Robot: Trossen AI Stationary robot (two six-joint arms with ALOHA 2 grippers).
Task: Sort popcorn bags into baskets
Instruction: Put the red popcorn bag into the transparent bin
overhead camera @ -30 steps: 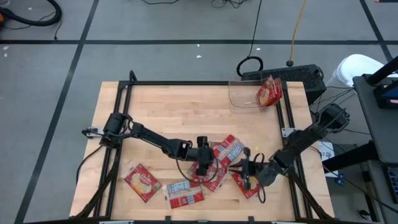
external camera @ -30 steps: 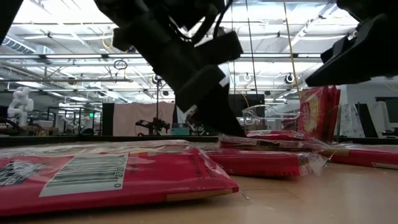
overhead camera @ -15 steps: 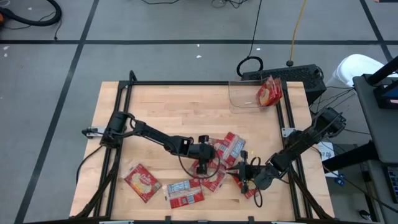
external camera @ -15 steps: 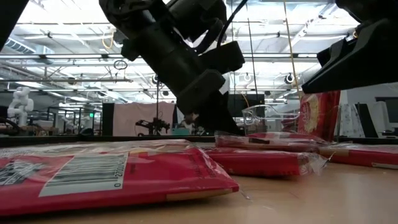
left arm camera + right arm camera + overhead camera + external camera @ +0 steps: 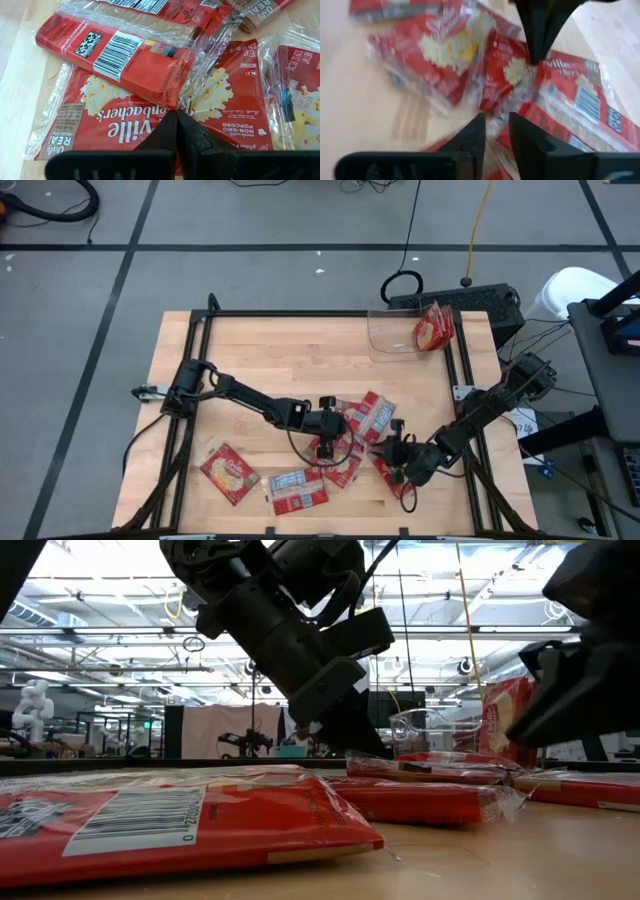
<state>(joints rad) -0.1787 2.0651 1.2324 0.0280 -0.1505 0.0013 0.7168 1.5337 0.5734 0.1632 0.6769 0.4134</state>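
Popcorn bags (image 5: 150, 85): glossy red packs in crinkly clear plastic film, printed paper-look label panels. Table (image 5: 290, 355) is pale wood, smooth matt; basket (image 5: 392, 336) clear glossy plastic. Gripper fingers (image 5: 192, 137) matt black plastic.

Left gripper (image 5: 177, 114) low, jaws pressed together; right gripper (image 5: 496, 125) jaws slightly apart.

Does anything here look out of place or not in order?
Yes. Several popcorn bags stand tilted together in the clear basket at the table's far right corner. Two other bags lie apart to the left, and the rest lie overlapping in a loose heap near the front, where the left gripper is shut at the wrapper edges.
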